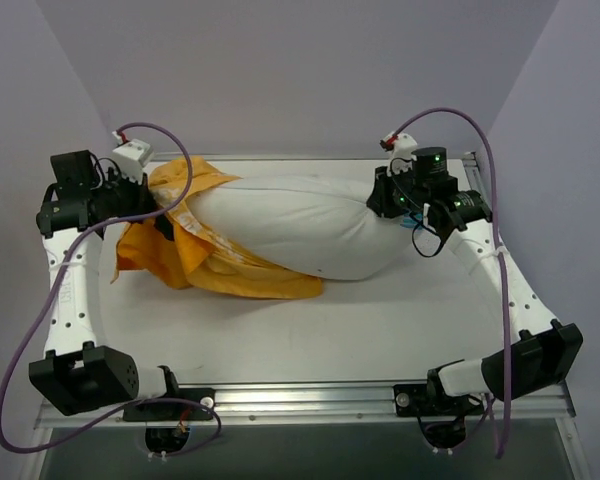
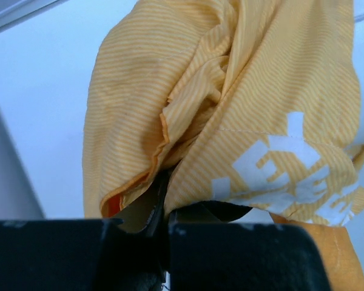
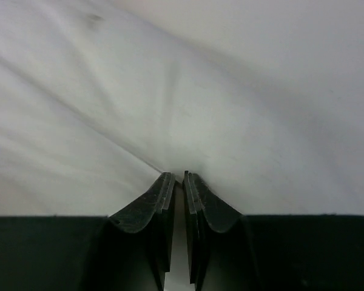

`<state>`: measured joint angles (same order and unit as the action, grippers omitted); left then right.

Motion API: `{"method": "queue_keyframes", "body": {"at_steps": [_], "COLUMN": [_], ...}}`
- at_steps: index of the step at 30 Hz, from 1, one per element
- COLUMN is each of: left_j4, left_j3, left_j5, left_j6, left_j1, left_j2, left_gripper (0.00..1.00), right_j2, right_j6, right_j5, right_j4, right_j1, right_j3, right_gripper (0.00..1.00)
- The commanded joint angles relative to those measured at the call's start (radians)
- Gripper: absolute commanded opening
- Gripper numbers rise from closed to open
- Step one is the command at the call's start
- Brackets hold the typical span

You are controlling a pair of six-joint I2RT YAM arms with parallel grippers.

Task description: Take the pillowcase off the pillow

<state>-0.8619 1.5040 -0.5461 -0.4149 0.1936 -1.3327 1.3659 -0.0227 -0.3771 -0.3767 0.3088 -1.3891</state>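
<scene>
Shows the orange-yellow striped fabric pillowcase (image 1: 195, 255) rumpled at the left of the white tabletop (image 1: 380, 320), covering only the left end of the plump white rectangular pillow (image 1: 300, 230), which lies across the middle. Has the left pincer (image 2: 165, 206) clamped on a gathered fold of the orange cloth beside its white lettering. Has the right pincer (image 3: 183, 179) nearly together at the pillow's right end, pinching a crease of its white fabric.
</scene>
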Motion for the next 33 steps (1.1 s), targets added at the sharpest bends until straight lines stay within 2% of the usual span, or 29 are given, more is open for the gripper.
{"method": "queue_keyframes", "body": {"at_steps": [1,4,6,10,13,15,16,17,19,20,24,26,31,33], "left_j4": [0.144,0.121,0.106,0.146,0.133,0.101,0.090,0.072,0.057,0.044,-0.006,-0.023,-0.037,-0.058], "left_j3": [0.084,0.049,-0.033,-0.175,-0.238,-0.267,-0.275,-0.284,-0.314,-0.323,-0.361,-0.366,-0.383,-0.380], "left_j5": [0.347,0.249,0.136,0.134,0.077,0.035,0.014,-0.015,-0.029,-0.031,-0.019,0.014,0.107,0.135], "left_j6": [-0.076,-0.099,-0.127,-0.133,-0.139,-0.157,-0.165,-0.173,-0.179,-0.182,-0.203,-0.199,-0.187,-0.185], "left_j1": [0.190,0.208,0.188,0.122,0.121,0.119,0.121,0.119,0.122,0.122,0.127,0.129,0.139,0.142], "left_j2": [-0.026,-0.017,0.045,0.162,0.237,0.280,0.293,0.305,0.340,0.352,0.397,0.397,0.406,0.403], "left_gripper": [0.02,0.02,0.02,0.02,0.02,0.02,0.03,0.03,0.03,0.03,0.04,0.04,0.06,0.20], "right_j2": [-0.028,-0.024,-0.014,-0.053,-0.079,-0.070,-0.064,-0.042,-0.013,0.025,0.163,0.252,0.413,0.433], "right_j6": [0.089,0.078,0.067,0.023,-0.017,-0.025,-0.040,-0.054,-0.089,-0.100,-0.144,-0.180,-0.278,-0.290], "right_j5": [0.371,0.321,0.207,0.190,0.195,0.193,0.225,0.240,0.250,0.250,0.285,0.271,0.257,0.270], "right_j4": [-0.220,-0.206,-0.188,-0.142,-0.157,-0.183,-0.186,-0.177,-0.145,-0.095,0.016,0.105,0.191,0.200], "right_j1": [-0.126,-0.125,-0.108,-0.042,-0.008,0.031,0.055,0.078,0.158,0.191,0.352,0.415,0.449,0.469], "right_j3": [0.028,0.070,0.099,0.165,0.116,0.011,-0.029,-0.069,-0.174,-0.203,-0.329,-0.370,-0.312,-0.225], "right_gripper": [0.00,0.00,0.00,0.00,0.00,0.00,0.02,0.14,0.25,0.35,0.47,0.51,0.48,0.46]}}
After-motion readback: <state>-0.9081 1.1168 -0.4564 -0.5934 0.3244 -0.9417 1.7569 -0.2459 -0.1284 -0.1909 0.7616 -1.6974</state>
